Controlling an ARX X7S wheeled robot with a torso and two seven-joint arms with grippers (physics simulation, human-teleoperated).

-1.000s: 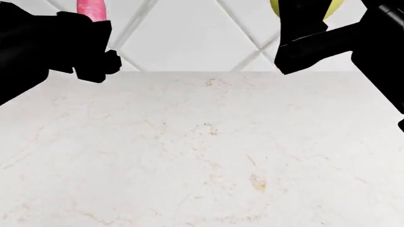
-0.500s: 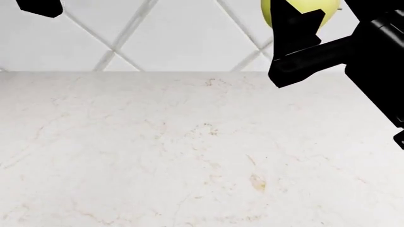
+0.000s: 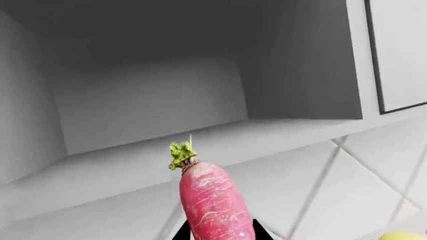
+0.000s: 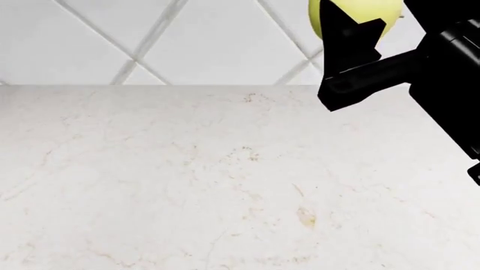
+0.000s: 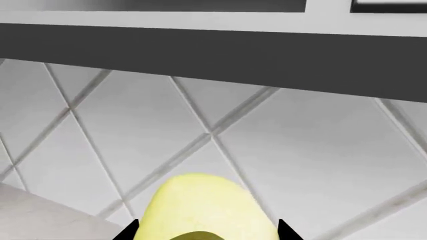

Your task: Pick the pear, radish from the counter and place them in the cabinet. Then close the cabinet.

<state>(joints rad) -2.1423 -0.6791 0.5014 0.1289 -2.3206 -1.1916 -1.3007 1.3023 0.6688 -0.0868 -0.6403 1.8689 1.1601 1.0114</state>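
The pink-red radish (image 3: 212, 202) with its green top is held upright by my left gripper (image 3: 217, 236), which is shut on it. It hangs in front of and just below the open cabinet (image 3: 147, 100), whose grey inside holds nothing that I can see. In the head view the left gripper is out of sight. My right gripper (image 5: 203, 234) is shut on the yellow-green pear (image 5: 200, 205), lifted before the tiled wall under the cabinet's dark underside (image 5: 200, 55). The head view has the pear (image 4: 363, 11) at the top right, above the back of the counter (image 4: 188, 180), with the right gripper (image 4: 358, 25) around it.
A white diamond-tiled wall (image 4: 210, 39) rises behind the counter. A white panel with a dark edge (image 3: 400, 50) sits beside the cabinet opening. The pear's top (image 3: 400, 236) peeks into the left wrist view.
The left arm with the radish has risen out of the head view. The right gripper with the pear has shifted slightly left and down.
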